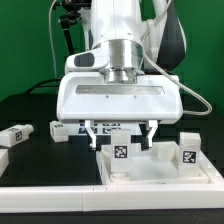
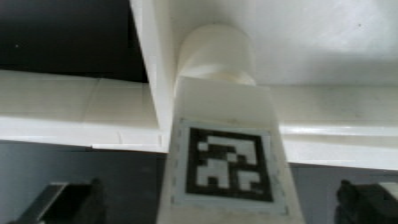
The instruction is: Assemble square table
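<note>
Parts in view: one square white panel (image 1: 160, 178), one gripper (image 1: 123, 143), and three leg posts that can be identified with certainty. The panel lies flat on the black table (image 1: 45, 165) at the exterior view's lower right, with its near edge running across the view. The first leg (image 1: 122, 152) stands on the panel directly under the arm. Its long axis is vertical and its tag faces the exterior camera. In the wrist view this leg runs lengthwise away from the camera, and its far end sits against the panel. The second leg (image 1: 187, 148) also stands upright, near the panel's corner at the exterior view's right, tag forward. The third leg (image 1: 16, 133) lies on its side on the table at the exterior view's left, well apart from the panel, with its long axis roughly level. Other white tagged pieces (image 1: 60, 130) behind the gripper are partly hidden, and it cannot be told whether they are legs. The gripper hangs over the first leg with its two fingers (image 1: 97, 138) one on each side. The jaws are spread wide and a gap shows between each finger and the leg, so nothing is held. One long white bar (image 1: 40, 192) lies on the table in front, beside the panel's near edge.
</note>
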`<state>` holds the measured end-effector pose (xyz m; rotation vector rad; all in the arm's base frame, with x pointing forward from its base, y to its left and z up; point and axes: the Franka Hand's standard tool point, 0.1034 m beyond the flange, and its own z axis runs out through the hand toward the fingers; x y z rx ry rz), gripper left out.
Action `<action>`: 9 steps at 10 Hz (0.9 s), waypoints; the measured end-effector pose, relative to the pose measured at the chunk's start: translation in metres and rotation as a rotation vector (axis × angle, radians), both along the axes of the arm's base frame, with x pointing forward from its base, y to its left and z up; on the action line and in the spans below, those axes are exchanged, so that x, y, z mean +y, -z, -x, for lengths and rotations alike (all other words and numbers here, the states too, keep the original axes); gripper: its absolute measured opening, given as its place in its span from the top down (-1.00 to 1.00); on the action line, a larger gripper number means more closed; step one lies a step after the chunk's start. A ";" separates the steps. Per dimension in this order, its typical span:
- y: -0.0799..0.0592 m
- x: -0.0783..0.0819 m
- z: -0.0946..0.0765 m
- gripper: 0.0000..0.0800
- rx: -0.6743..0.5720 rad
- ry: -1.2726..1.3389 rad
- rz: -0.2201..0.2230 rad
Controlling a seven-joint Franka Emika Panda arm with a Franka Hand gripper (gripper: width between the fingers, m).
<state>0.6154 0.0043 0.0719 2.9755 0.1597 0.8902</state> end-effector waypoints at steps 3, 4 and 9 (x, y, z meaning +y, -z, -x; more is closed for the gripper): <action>0.001 -0.001 0.003 -0.62 0.105 0.030 -0.036; -0.007 0.000 0.000 -0.62 0.165 0.050 -0.064; 0.005 -0.002 0.006 -0.62 0.409 0.053 -0.111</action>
